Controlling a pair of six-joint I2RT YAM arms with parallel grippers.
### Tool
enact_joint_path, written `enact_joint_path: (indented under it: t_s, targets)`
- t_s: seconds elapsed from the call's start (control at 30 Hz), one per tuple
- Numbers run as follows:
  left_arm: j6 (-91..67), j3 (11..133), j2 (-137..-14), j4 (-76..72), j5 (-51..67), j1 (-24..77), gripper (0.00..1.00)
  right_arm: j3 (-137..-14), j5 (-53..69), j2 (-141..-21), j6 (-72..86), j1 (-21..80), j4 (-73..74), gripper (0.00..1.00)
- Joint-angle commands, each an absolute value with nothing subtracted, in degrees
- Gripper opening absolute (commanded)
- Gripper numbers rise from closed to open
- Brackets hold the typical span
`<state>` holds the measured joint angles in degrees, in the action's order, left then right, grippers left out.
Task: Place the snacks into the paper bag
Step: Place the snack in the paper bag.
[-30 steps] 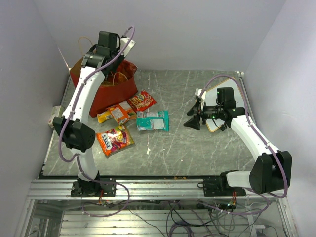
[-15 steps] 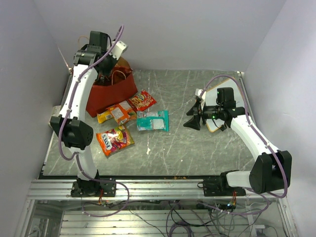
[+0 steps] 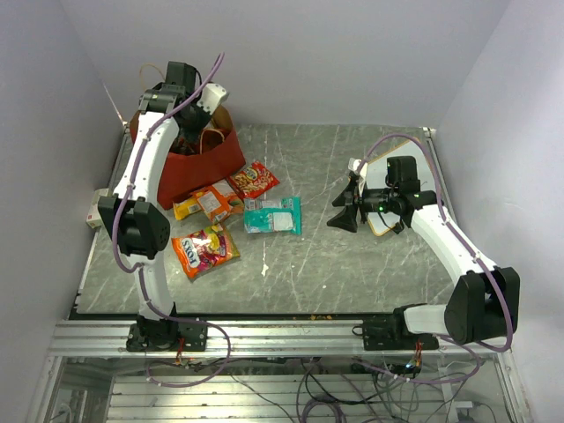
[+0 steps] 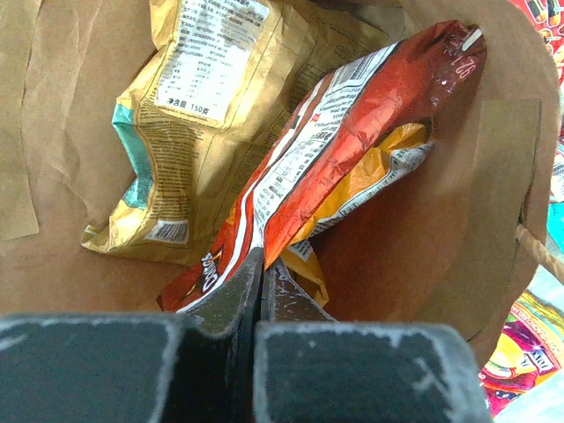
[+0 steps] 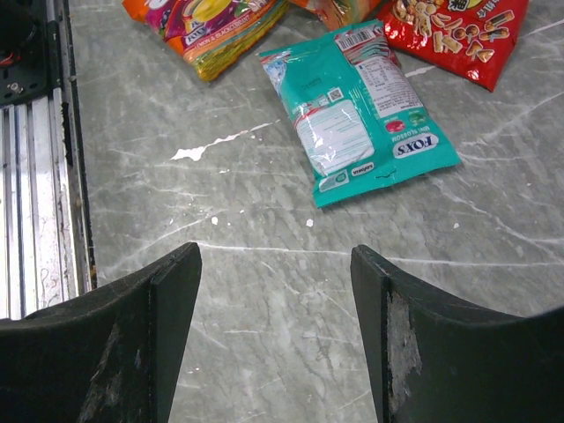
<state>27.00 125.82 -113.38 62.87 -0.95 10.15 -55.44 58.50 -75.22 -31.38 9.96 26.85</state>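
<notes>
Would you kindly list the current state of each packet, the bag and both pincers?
paper bag: upright, mouth open.
orange chips bag: inside the paper bag, clamped.
brown-gold packet: lying loose inside the paper bag.
teal packet: flat on the table.
red packet: flat on the table.
multicolour packet: flat on the table.
orange-yellow packet: flat on the table.
left pincer: shut on the orange chips bag.
right pincer: open, empty.

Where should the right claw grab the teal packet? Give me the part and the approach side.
Probably the free short edge facing the right claw. The teal packet lies flat on the table, so come down from above and pinch that edge. The red packet crowds its far end.
</notes>
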Motion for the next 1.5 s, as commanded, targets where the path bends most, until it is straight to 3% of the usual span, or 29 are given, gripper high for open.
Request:
enact_joint_path:
  t_s: [0.0,0.57,0.83,1.47]
  targets:
    - [27.5,125.3,-114.0,61.9,-1.2,9.7,0.07,-54.5,59.0,-75.8,-30.9,9.6,25.6,0.69]
    - [23.9,130.4,-115.7,63.0,14.8,6.3,0.07,-54.0,58.6,-76.3,-30.5,9.5,25.1,0.69]
    - [24.5,129.2,-117.7,64.3,15.6,4.1,0.07,-54.0,58.6,-76.4,-30.5,9.6,25.1,0.69]
    - [24.9,127.8,-113.7,60.7,8.1,3.8,0.49,-53.9,58.2,-77.2,-30.1,9.6,24.8,0.69]
